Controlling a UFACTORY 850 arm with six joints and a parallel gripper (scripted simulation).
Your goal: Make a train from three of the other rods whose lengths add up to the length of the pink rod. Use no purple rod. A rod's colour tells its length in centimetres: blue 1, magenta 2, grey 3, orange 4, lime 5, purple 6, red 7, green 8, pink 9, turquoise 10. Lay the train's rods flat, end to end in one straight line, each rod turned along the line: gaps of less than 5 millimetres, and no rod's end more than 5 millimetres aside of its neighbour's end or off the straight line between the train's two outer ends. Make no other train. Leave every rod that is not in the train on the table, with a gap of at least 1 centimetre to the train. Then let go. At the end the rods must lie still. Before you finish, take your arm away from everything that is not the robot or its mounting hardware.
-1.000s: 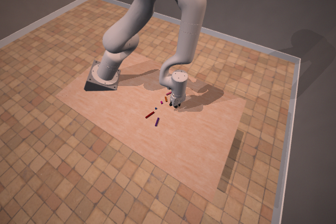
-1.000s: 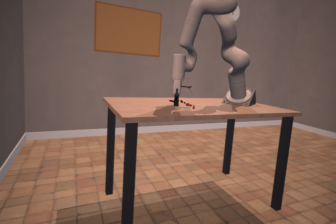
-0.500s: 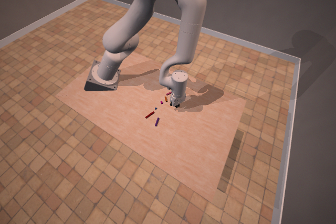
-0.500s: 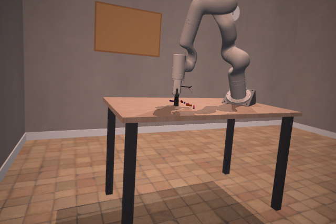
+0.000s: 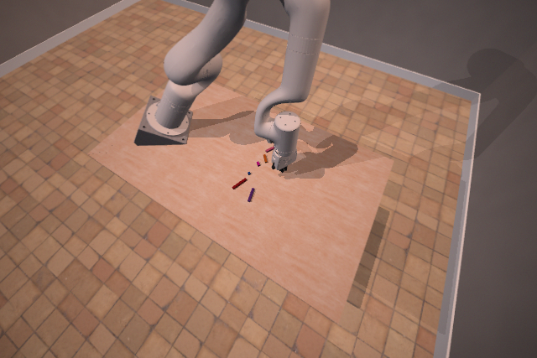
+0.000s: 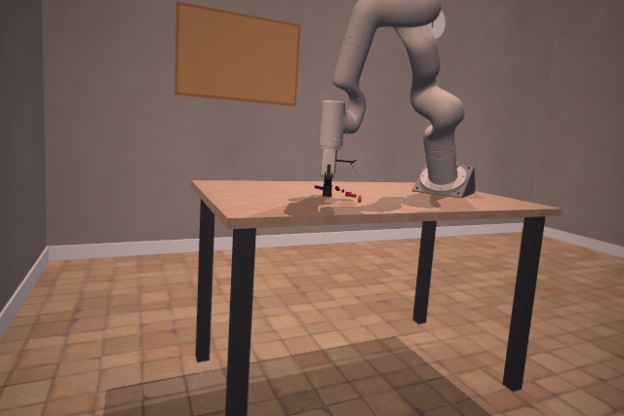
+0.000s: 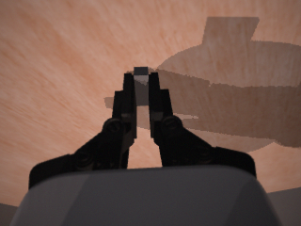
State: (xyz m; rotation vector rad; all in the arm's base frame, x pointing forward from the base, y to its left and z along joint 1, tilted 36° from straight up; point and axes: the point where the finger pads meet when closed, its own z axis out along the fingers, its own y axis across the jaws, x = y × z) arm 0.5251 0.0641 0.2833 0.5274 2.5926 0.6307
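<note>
My gripper (image 5: pixel 279 168) (image 6: pixel 328 193) (image 7: pixel 141 87) is low at the table and shut on the grey rod (image 7: pixel 141 94), with a finger against each long side. The grey rod is not visible in the top and exterior views. The pink rod (image 5: pixel 269 149) (image 6: pixel 360 198) lies partly hidden by the arm in the top view. The orange rod (image 5: pixel 265 158) (image 6: pixel 351 195), magenta rod (image 5: pixel 258 163) and blue rod (image 5: pixel 249 173) (image 6: pixel 343 191) lie apart in a loose row. The dark red rod (image 5: pixel 239 183) (image 6: pixel 337 188) lies beyond them, near the purple rod (image 5: pixel 251 194) (image 6: pixel 318 186).
The table (image 5: pixel 303 232) (image 6: pixel 252 200) carries the arm's base (image 5: pixel 167 128) (image 6: pixel 443 182) at one end. The arm's shadow falls across the table beside the gripper. All the visible loose rods lie on the base side or the front side of the gripper in the top view.
</note>
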